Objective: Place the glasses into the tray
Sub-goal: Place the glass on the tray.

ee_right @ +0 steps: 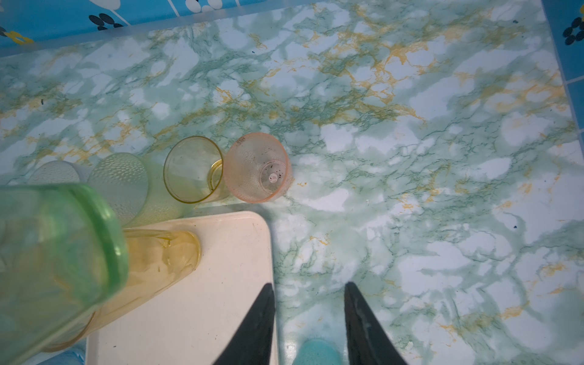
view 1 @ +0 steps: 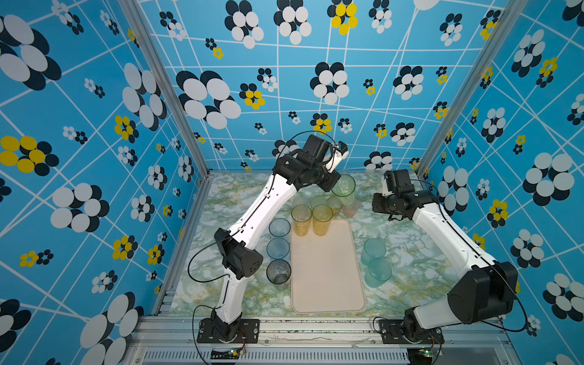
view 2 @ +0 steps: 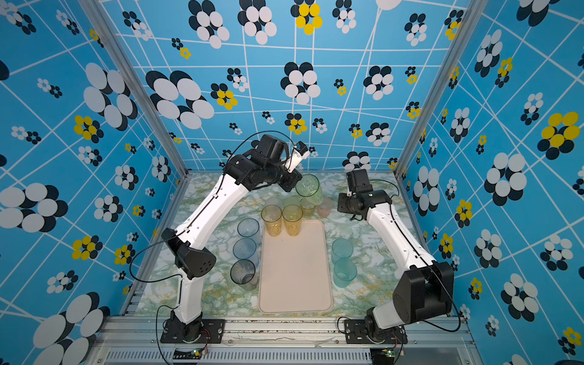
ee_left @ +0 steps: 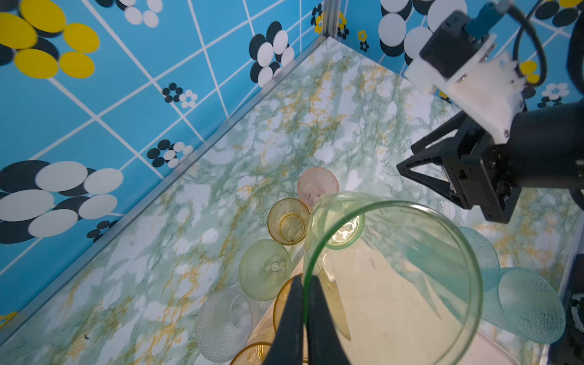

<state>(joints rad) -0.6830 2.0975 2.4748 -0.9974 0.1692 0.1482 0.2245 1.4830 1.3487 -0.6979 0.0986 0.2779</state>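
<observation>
Tally from where I stand: twelve glasses in all and one tray, cream and flat, lying lengthwise in the middle of the marbled table.

- **In the tray:** two tall amber tumblers, side by side at its far end. The rest of the tray is bare.
- **In the air:** one tall green tumbler, mouth up. The left gripper carries it, fingers pinched on the rim with one inside the wall and one outside. It hangs above the tray's far right corner, over the short glasses below.
- **On the table beyond the tray's far edge:** a row of four short ones. These are the clear tumbler, the pale green tumbler, the yellow tumbler and the pink tumbler. The last two touch or nearly so.
- **On the table left of the tray:** two blue tumblers and one grey tumbler, in a line along its long side.
- **On the table right of the tray:** two teal tumblers, close together.
- **Right gripper:** jaws partly spread with nothing between them, hovering over the table just off the tray's far right corner.

Reckoning: two placed, a third on its way, nine yet to fetch. I judge the job less than a quarter through.
</observation>
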